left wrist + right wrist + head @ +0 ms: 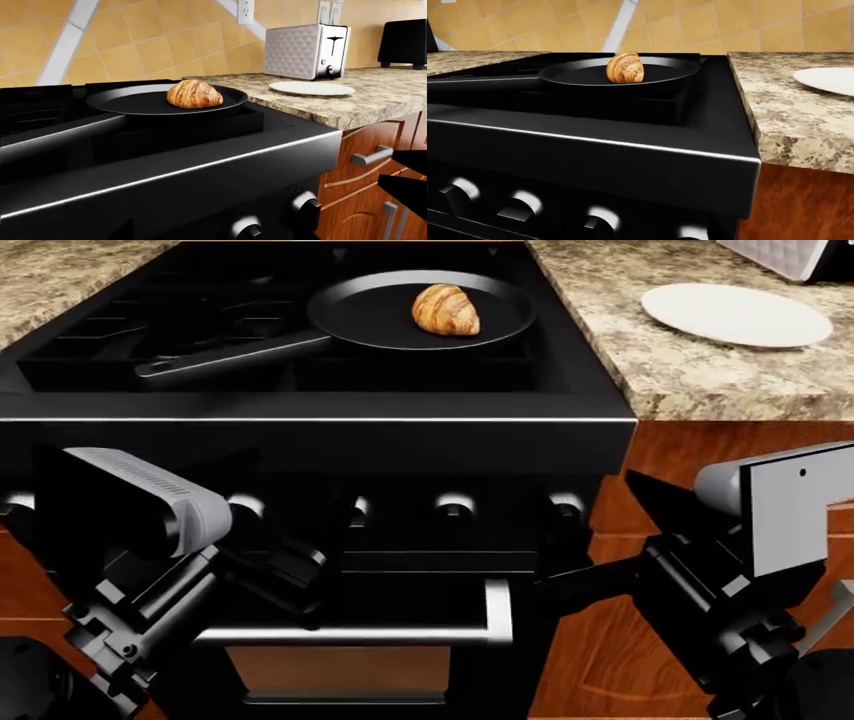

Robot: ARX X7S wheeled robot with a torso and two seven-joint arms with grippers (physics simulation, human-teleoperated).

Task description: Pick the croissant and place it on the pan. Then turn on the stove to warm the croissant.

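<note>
Beside plate (311, 88), toaster (305, 51): whole in left wrist view only.

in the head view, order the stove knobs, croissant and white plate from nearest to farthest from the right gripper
1. Stove knobs: on the stove front, just beside the right gripper.
2. White plate: on the counter, straight beyond it.
3. Croissant: in the pan on the stove, off to the left.

Left claw (300, 575) dark against stove (320, 440) front in head view, open or closed unclear. Right claw (594, 580) likewise unreadable. Toaster (790, 255) cut by head view's top edge, only corner visible. Plate (827, 80) cut by right wrist view's edge. Left-end knob (16, 505) partly hidden behind left arm.
</note>
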